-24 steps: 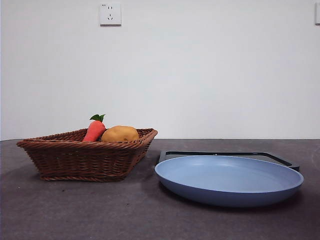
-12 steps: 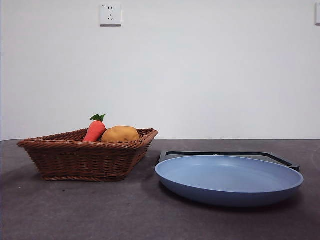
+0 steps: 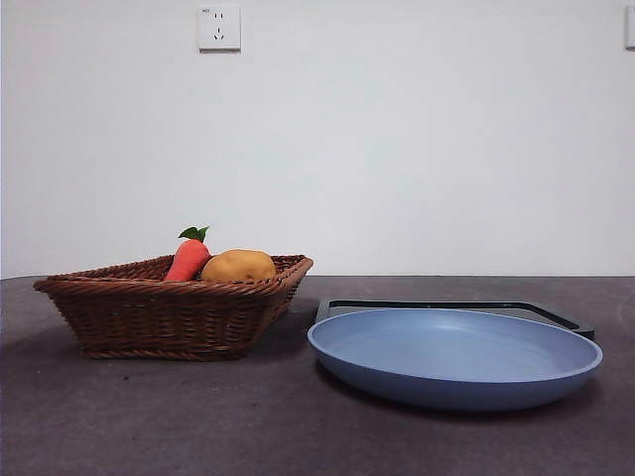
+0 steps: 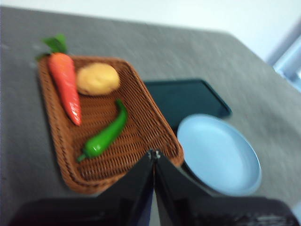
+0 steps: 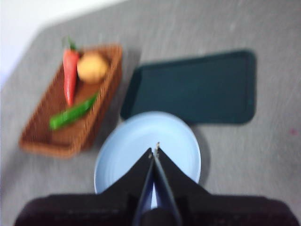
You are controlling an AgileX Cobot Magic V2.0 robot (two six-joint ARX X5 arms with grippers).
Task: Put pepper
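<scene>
The green pepper (image 4: 106,135) lies in the brown wicker basket (image 4: 150,117) beside an orange carrot (image 4: 66,84) and a tan potato (image 4: 97,78); the right wrist view also shows the pepper (image 5: 73,113). In the front view the basket (image 3: 169,312) wall hides the pepper. My left gripper (image 4: 154,154) is shut, high up on the near side of the basket. High up on the near side of the blue plate (image 5: 122,160), my right gripper (image 5: 154,149) is shut as well. Neither gripper holds anything, and neither appears in the front view.
The blue plate (image 3: 453,357) sits right of the basket, with a dark flat tray (image 3: 446,306) just behind it. The carrot (image 3: 189,258) and potato (image 3: 238,266) stick up above the basket rim. Behind the table is a white wall.
</scene>
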